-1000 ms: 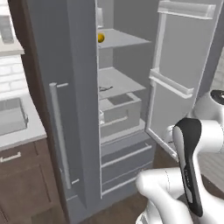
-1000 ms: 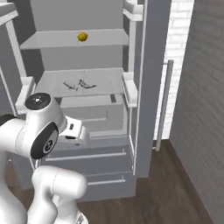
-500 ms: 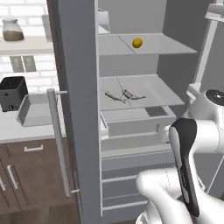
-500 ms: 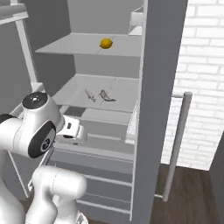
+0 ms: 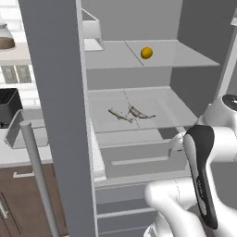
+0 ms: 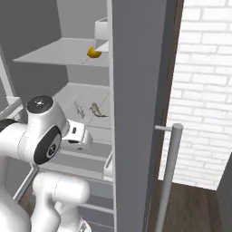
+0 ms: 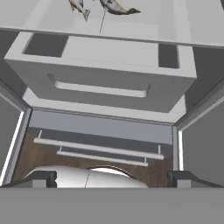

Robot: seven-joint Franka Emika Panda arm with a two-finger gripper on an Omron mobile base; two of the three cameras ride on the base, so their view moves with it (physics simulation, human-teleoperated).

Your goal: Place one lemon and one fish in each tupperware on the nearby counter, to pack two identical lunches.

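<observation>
The tall grey fridge [image 5: 60, 115] stands open, its smooth matte door edge a broad vertical slab at 9 o'clock in the left base view, with a round silver bar handle [image 5: 39, 180] running down it. Inside, flat pale shelves stack one above the other: the upper shelf [image 5: 185, 58] carries one lemon [image 5: 146, 53], a small round bright-yellow fruit sitting at about 12 o'clock, and in front of it at 11 o'clock is a white boxy bin [image 5: 92, 34] on the fridge door whose contents I cannot make out. The middle shelf [image 5: 162, 104] holds two fish [image 5: 121, 115], slender grey-tan bodies lying close side by side near the centre, the second fish [image 5: 140, 113] just beside the first at its 3 o'clock. Below them a plain rectangular drawer [image 7: 100, 74] with a recessed grip is pulled partly forward, apparently with nothing in it as far as the hand view shows. The white bench [image 5: 18, 155] lies at 9 o'clock over dark brown cabinets, bearing a shallow light-grey tupperware [image 5: 23, 127] with a flared rim, and a black toaster [image 5: 8, 105] behind it. The jaws [image 7: 112, 177] are spread wide and released, grasping nothing, their dark tips at 6 o'clock in the hand view.
</observation>
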